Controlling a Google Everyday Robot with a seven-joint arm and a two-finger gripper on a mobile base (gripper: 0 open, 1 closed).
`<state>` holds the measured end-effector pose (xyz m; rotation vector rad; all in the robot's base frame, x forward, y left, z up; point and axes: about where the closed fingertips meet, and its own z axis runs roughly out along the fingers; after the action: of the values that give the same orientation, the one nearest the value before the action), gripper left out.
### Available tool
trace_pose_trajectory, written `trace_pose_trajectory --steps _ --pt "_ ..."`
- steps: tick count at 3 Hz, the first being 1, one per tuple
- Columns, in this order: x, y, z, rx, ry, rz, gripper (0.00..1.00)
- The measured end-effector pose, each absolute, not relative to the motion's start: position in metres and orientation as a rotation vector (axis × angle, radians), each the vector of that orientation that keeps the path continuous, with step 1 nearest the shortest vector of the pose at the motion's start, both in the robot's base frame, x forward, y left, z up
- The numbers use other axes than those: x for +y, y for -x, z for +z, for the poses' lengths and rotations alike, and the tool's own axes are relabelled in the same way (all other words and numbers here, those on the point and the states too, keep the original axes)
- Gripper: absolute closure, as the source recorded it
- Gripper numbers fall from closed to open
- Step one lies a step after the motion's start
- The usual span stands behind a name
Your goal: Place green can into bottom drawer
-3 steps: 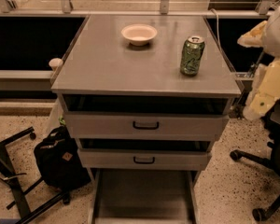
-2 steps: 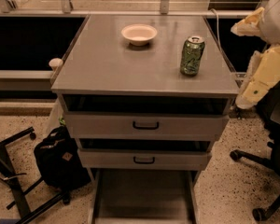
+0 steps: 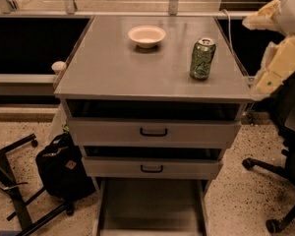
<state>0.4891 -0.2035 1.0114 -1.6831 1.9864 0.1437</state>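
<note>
The green can [image 3: 202, 58] stands upright on the right side of the grey cabinet top [image 3: 118, 68]. My gripper [image 3: 258, 53] hangs at the right edge of the view, just off the cabinet's right side and level with the can. Its two cream fingers [image 3: 278, 63] are spread apart and hold nothing. The bottom drawer [image 3: 150, 205] is pulled out at the foot of the cabinet, a wide shallow grey tray with nothing in it. The two upper drawers [image 3: 153, 132] with black handles are partly open.
A cream-white bowl [image 3: 146, 36] sits at the back middle of the cabinet top. A black bag [image 3: 61, 166] and a black stand [image 3: 14, 191] lie on the floor at the left. An office chair base [image 3: 275, 181] is at the right.
My gripper has moved left and slightly up, closer to the cabinet's right edge and the can. The can, bowl and drawers have not moved.
</note>
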Motion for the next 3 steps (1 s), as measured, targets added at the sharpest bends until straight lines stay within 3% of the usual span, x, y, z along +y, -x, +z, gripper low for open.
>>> trace_pose_trajectory --steps 2,3 --pt "-0.185 -0.586 0.978 1.790 1.687 0.521 0.00" --pt "-0.189 -0.624 0.993 1.730 1.610 0.495 0.00"
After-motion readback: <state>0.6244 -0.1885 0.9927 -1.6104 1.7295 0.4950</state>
